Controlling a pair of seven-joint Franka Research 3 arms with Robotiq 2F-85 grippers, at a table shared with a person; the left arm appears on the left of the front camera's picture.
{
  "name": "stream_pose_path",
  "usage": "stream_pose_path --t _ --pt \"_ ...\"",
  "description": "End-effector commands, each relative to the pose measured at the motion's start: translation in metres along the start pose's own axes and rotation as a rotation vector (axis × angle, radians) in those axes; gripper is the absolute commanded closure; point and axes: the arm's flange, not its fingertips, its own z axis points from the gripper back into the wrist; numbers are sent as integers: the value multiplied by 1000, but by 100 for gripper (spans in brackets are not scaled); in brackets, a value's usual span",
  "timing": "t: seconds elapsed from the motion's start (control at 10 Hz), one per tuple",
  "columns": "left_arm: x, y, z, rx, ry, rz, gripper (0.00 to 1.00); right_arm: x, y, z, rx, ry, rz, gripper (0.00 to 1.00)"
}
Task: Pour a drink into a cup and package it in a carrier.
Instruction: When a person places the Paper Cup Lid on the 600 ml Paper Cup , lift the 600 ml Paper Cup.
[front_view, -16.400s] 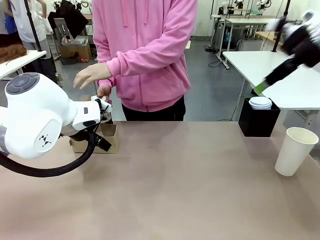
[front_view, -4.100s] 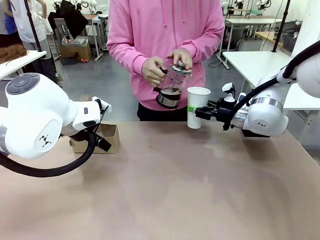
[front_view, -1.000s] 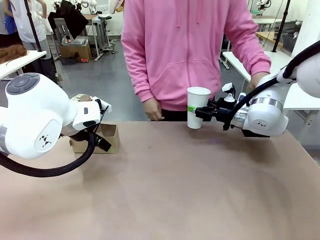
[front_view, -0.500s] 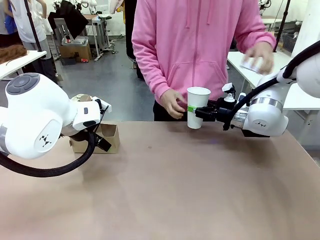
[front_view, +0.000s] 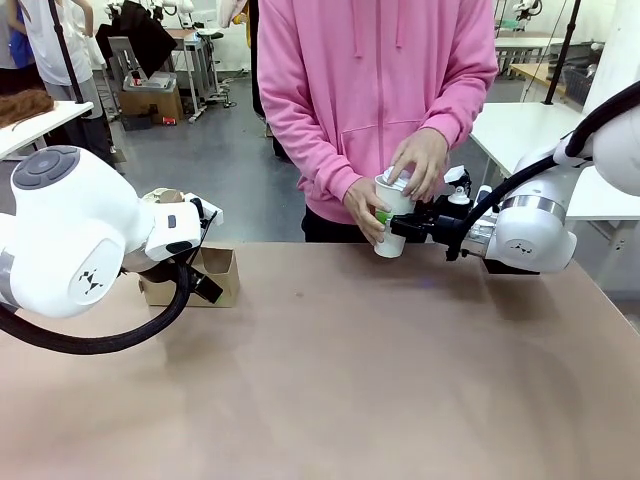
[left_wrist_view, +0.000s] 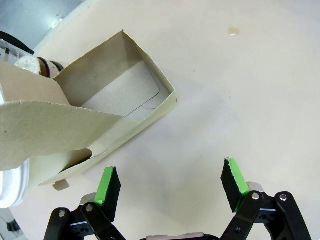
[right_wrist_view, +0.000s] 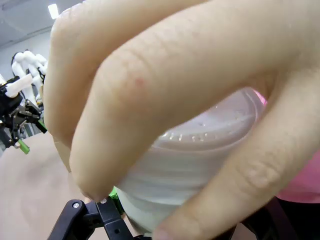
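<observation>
In the front view, the change is at the cup (front_view: 392, 243). A second ago its mouth stood open and the person's arm was reaching away to the side. Now one hand (front_view: 362, 208) wraps the cup's side and the other hand (front_view: 420, 165) presses a white lid (front_view: 396, 181) down on the rim. My right tool (front_view: 388, 220) is clamped on the cup as before, holding it upright just above the far edge of the surface (front_view: 350, 380). The carrier (front_view: 205, 275) sits well apart, over at the left and partly behind my left arm.

In the left wrist view, my left tool (left_wrist_view: 170, 175) hangs with its jaws apart and nothing between them, over bare surface just beside the carrier (left_wrist_view: 115, 95). One compartment of the carrier faces up and is empty.

In the right wrist view, the person's fingers (right_wrist_view: 150, 100) crowd the lens. Under them the lid (right_wrist_view: 215, 130) lies on the cup (right_wrist_view: 160, 200) (I cannot tell whether it is pressed home all round). The drink is hidden beneath it.

I judge the pour finished and the capping in progress. What is left is carrying the cup across to the carrier, and I would keep the right tool's grip firm and unmoving until both hands are clear.
</observation>
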Motion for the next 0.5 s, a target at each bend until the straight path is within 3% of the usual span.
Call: stream_pose_path --t 0.0,0.4 --pt "0 0 0 -2 -1 0 0 1 1 -2 1 -2 2 20" --pt "0 0 0 -2 -1 0 0 1 1 -2 1 -2 2 20"
